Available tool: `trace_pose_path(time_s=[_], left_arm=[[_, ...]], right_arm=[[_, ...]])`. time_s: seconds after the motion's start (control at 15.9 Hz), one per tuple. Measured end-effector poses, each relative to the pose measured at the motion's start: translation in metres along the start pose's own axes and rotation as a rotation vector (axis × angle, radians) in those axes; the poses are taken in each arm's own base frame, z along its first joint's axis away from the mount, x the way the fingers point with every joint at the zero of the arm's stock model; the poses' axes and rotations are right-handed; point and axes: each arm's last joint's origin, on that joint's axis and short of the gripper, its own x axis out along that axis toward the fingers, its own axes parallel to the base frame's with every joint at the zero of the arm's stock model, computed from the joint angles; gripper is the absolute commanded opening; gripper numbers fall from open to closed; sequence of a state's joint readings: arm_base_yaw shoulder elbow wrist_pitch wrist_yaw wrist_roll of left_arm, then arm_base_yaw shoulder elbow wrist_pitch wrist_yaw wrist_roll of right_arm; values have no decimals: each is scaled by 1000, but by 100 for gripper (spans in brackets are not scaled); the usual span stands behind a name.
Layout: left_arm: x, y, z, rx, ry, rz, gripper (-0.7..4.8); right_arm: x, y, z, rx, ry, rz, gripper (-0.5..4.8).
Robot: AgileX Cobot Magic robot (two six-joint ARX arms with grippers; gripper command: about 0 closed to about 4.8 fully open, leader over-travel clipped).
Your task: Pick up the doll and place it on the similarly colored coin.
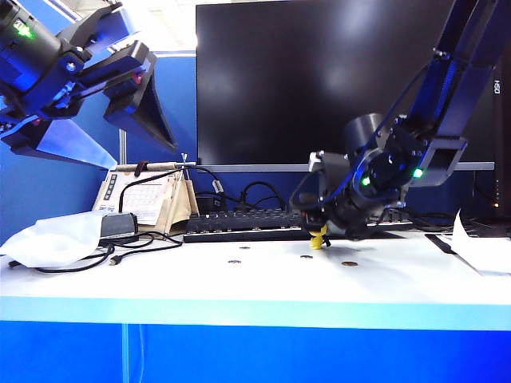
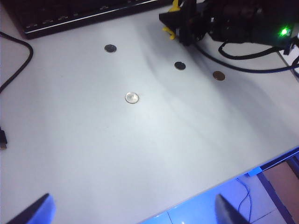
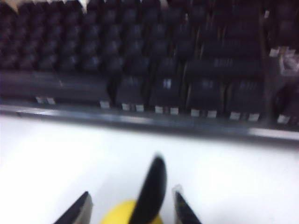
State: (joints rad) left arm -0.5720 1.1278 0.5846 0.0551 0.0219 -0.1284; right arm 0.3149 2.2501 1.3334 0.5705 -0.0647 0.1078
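Observation:
The doll, tiny and bright yellow, stands on the white table just in front of the keyboard. My right gripper is lowered over it. In the right wrist view the doll's yellow head and one black pointed tip rise between the two fingers of the right gripper, with thin gaps showing at each side. The brassy coin lies a little to the right, nearer the front edge, also seen in the left wrist view as the coin. My left gripper hangs high at the left, open and empty.
Two dark grey coins and a shiny silver coin lie on the table. A big black monitor stands behind the keyboard. Cables and a plastic bag sit at the left, paper at the right.

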Motion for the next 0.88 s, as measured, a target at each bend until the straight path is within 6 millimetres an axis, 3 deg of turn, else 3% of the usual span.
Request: trace_pose_path(time_s=[0.19, 0.63, 0.88], left_arm=[[0, 0, 0, 0, 0, 0, 479], [0, 0, 0, 0, 0, 0, 479], [0, 0, 0, 0, 0, 0, 479]], right_arm=[[-6, 0, 19, -3, -72, 3, 211], [-4, 0, 6, 3, 18, 18, 209], [-4, -1, 2, 10, 65, 13, 174]])
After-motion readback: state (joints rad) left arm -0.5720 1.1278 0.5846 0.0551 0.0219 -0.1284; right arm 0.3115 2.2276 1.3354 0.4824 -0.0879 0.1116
